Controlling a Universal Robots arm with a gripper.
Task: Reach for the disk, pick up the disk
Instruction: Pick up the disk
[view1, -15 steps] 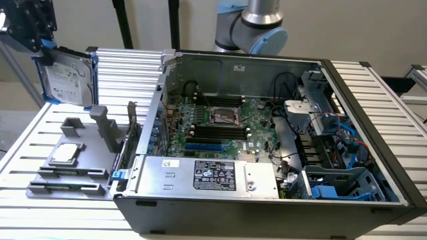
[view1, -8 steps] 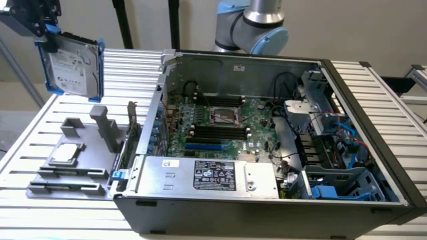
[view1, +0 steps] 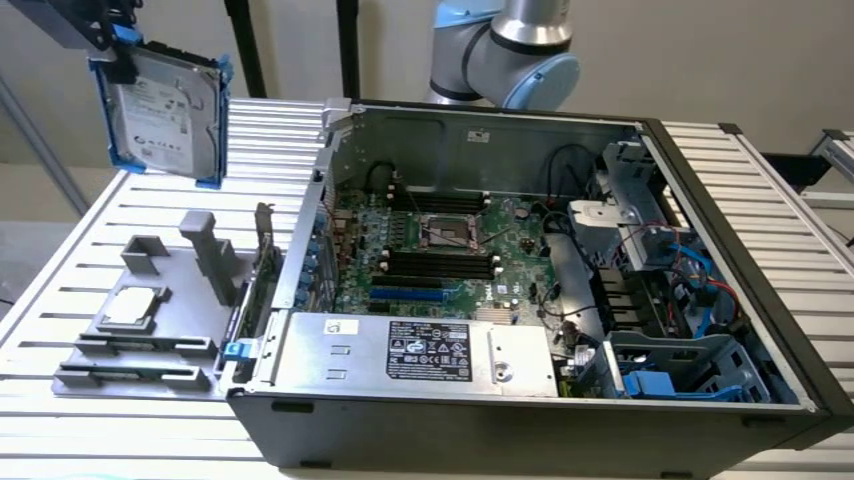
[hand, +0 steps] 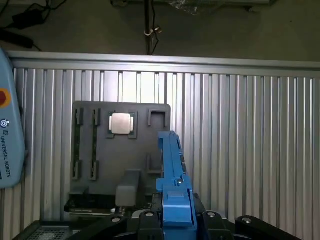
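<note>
A: Exterior view: the flat silver-grey metal disk with blue plastic rails (view1: 167, 112) hangs tilted above the slatted metal surface (view1: 160, 200), with the fingers (hand: 209, 220) clamped on its upper end.

B: They hold one end only. A slip could drop it toward the grey plastic fixture plate (view1: 167, 300).

The disk (view1: 163, 110) had a dull silver-grey metal face with a white, paper-like label, and smooth blue plastic rails (hand: 172, 170) along its edges. The table (view1: 174, 205) was ribbed, pale metal with a soft sheen. The fixture tray (view1: 180, 320) looked like matt grey plastic, and the small chip (hand: 121, 123) on it had a smooth satin metal lid. The computer case (view1: 534, 130) was bare grey sheet metal inside and matt black outside.
</note>
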